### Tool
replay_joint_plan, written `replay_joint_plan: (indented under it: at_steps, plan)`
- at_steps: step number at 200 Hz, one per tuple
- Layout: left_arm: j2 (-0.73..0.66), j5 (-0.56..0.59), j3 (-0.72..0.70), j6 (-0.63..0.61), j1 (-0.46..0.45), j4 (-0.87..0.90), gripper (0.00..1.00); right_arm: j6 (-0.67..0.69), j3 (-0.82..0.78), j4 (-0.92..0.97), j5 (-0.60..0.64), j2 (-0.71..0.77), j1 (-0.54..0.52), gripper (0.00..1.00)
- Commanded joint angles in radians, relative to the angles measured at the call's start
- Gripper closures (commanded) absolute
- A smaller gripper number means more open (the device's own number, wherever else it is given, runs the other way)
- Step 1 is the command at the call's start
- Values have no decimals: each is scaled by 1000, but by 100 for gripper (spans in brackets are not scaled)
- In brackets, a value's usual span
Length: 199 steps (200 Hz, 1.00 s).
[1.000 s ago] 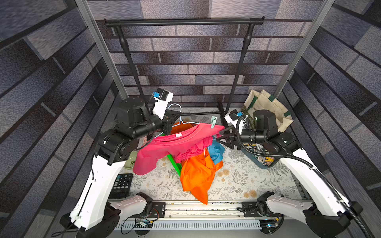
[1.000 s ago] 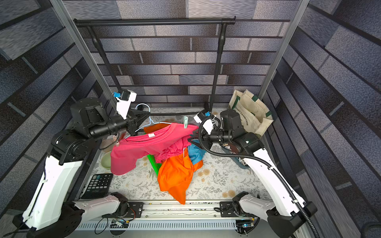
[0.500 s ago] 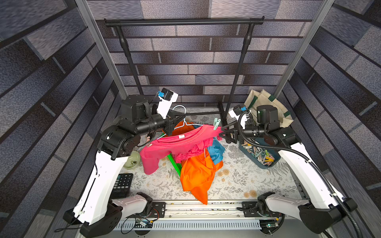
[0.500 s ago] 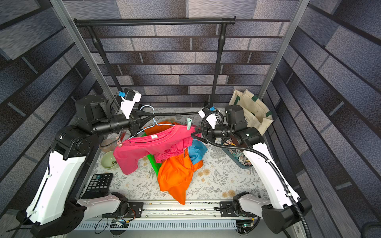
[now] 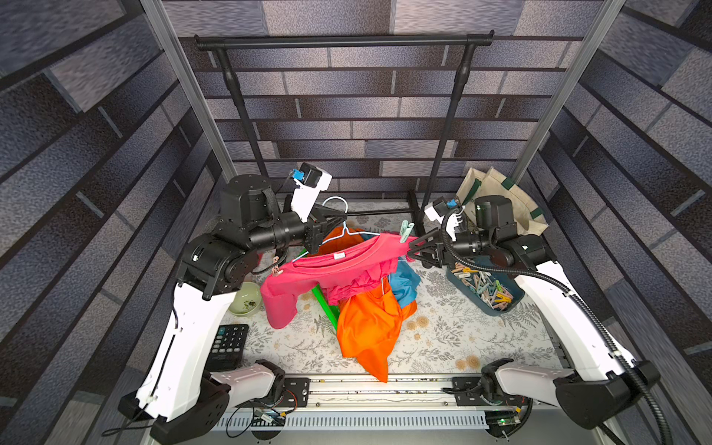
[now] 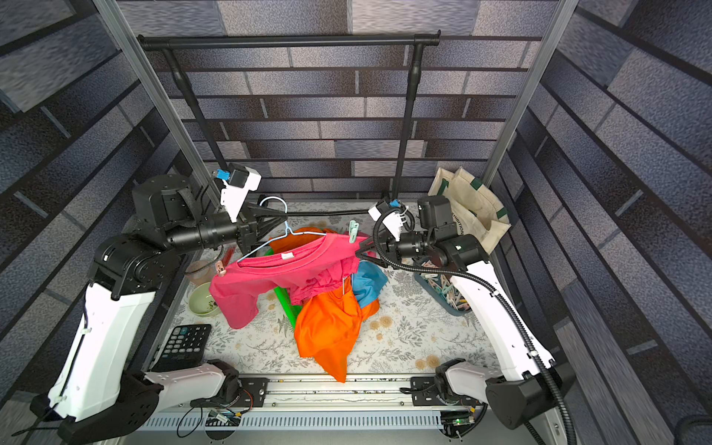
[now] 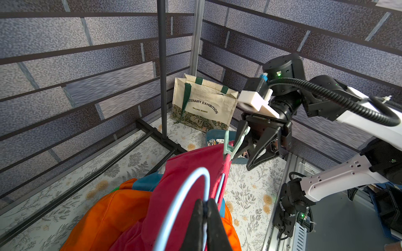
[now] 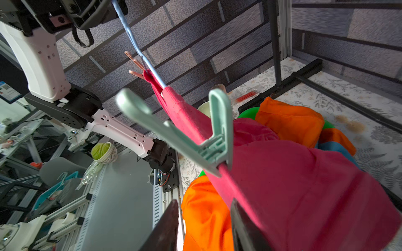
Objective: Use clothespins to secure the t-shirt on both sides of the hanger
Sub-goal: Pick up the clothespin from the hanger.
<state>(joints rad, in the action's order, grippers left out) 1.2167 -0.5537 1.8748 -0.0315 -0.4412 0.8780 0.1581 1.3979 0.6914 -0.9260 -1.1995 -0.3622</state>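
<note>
The mint-green plastic clothespin (image 5: 405, 232) is clipped on the right shoulder of the pink t-shirt (image 5: 331, 269), its long axis crosswise to the pale blue wire hanger (image 8: 131, 30). In a top view it sits at eleven o'clock of the right pincer (image 5: 413, 249), the nearer one, whose jaws stand apart astride the shoulder's tip. The left pincer (image 7: 204, 204) is clamped on the hanger's neck. A salmon peg (image 5: 276, 271) bites the other shoulder.

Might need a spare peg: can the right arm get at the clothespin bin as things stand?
Probably yes. The bin of clothespins lies uncovered just below the right gripper, whose open jaws grip nothing. Only its own forearm overhangs part of it. The left gripper holds the hanger.
</note>
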Motion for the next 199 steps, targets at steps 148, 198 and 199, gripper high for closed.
replay_joint_plan:
  at_steps: [148,198,199]
  plan:
    - [18,-185,52,-34,18,4,100,-209,-115,-302,-212,12,35,75]
    - [55,-153,79,14,34,-23,83,-257,-176,-361,-246,57,35,100]
    - [55,-151,78,17,34,-24,82,-258,-178,-361,-245,59,35,100]
